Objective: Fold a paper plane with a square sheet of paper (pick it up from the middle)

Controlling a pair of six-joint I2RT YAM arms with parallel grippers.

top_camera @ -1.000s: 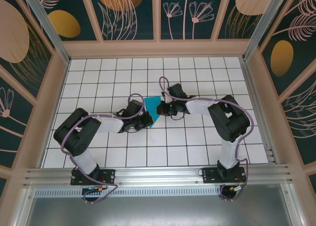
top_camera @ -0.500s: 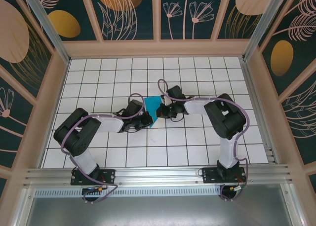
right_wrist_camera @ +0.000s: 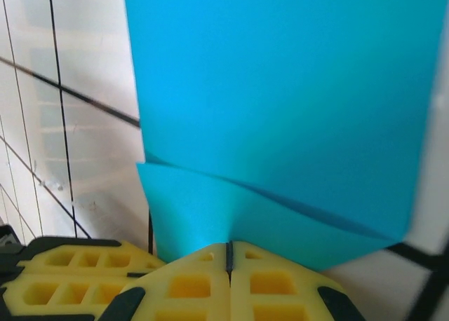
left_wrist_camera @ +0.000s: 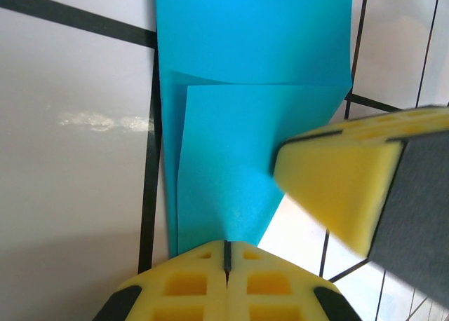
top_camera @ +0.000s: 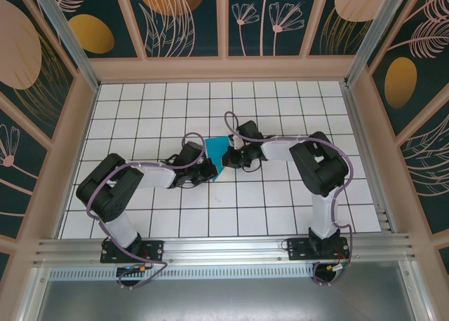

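The square sheet of paper (top_camera: 217, 153), bright cyan-blue and partly folded, lies between both arms on the middle of the white grid table. My left gripper (top_camera: 207, 168) is shut on its lower edge, the paper (left_wrist_camera: 238, 146) stretching away from the closed yellow pads (left_wrist_camera: 189, 282). My right gripper (top_camera: 228, 155) is shut on the sheet's right side; in the right wrist view the paper (right_wrist_camera: 280, 104) folds over just above the pads (right_wrist_camera: 280, 289). The right gripper's yellow finger (left_wrist_camera: 344, 177) shows beside the sheet in the left wrist view.
White tiled table (top_camera: 280, 202) with black grid lines, enclosed by wooden frame walls (top_camera: 224, 69). A metal rail (top_camera: 224, 247) runs along the near edge, where both arm bases stand.
The right gripper has shifted slightly left toward the left gripper, bringing the sheet's held edges closer together. The left arm has stayed in place.
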